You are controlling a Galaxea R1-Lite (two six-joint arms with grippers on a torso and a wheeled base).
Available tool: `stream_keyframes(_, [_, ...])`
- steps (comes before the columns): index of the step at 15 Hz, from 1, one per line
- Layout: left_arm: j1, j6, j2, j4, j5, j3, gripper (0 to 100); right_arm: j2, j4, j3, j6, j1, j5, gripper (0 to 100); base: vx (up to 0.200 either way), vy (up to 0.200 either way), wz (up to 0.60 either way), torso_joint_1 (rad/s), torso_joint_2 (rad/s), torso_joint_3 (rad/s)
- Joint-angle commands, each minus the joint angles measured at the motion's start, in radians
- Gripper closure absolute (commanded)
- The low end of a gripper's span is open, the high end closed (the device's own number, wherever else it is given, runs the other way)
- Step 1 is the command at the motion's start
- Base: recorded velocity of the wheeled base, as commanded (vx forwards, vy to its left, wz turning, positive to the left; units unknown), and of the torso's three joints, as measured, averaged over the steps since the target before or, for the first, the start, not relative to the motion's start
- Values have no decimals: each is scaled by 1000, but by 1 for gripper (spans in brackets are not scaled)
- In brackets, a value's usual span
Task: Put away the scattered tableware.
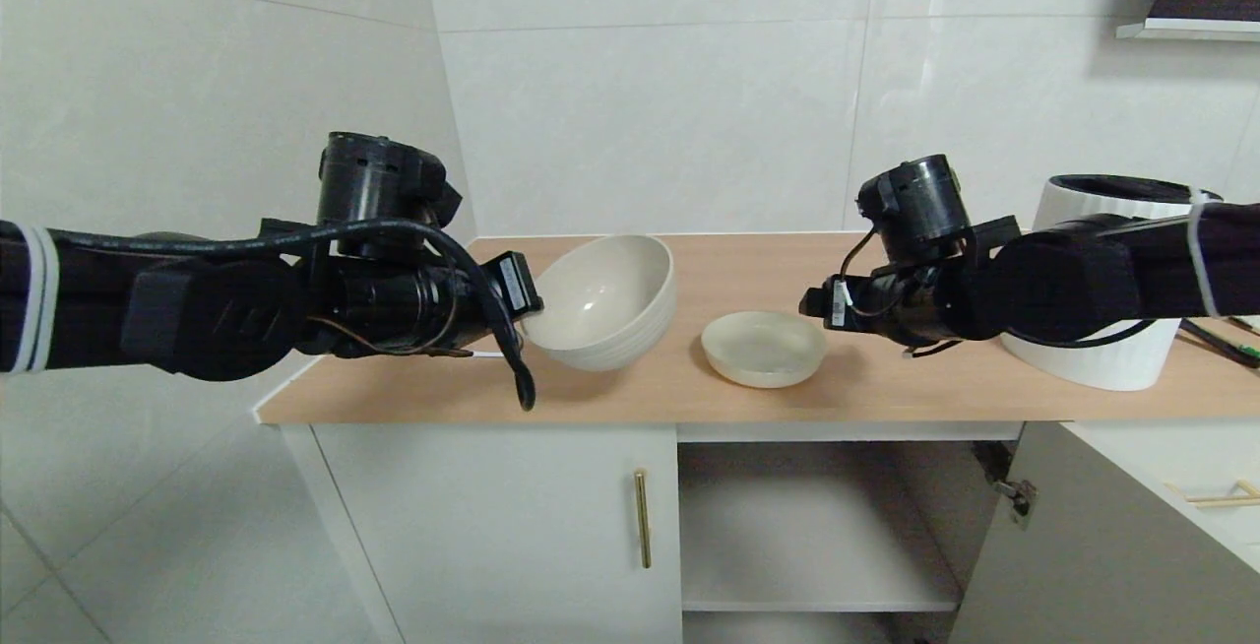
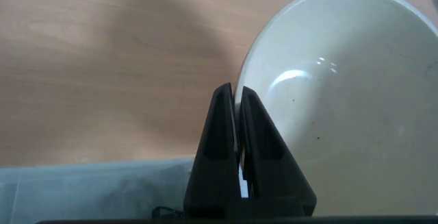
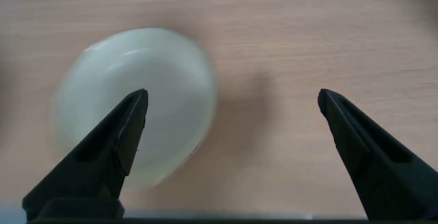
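two pieces of tableware, neither yet stored. the large bowl (image 1: 605,301) is tilted over the left part of the tabletop (image 1: 886,388), its rim clamped between the fingers of the left gripper (image 2: 236,97) — whether its base touches the wood cannot be told. the small dish (image 1: 763,349) lies flat near the middle. the right gripper (image 3: 233,101) hangs just above and beside it, fingers wide apart, holding nothing. the cabinet (image 1: 807,526) below stands open, its shelf in view — judged the destination. progress: early, with one grasp made and both placements left to do.
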Motion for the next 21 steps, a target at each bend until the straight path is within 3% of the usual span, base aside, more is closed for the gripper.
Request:
stream_keyframes(1, [-1,0,-36,0,-2,9,100,95,-2,-34,0,0,-17,0,0,0,0,0,0,0])
stream_keyframes(9, [0,0,-37,0,-2,9,100,129,-7,-40,1,0,-21,0,0,0,0,0,0,0])
stream_keyframes(10, [0,0,-39,0,0,9,100,129,-8,-41,3,0,-19,100,0,0,0,0,0,0])
stream_keyframes(17, [0,-4,-63,0,-2,9,100,112,-2,-41,24,0,-4,100,0,0,0,0,0,0])
stream_keyframes(21, [0,-1,-111,0,-14,70,100,-69,93,11,81,0,124,100,0,0,0,0,0,0])
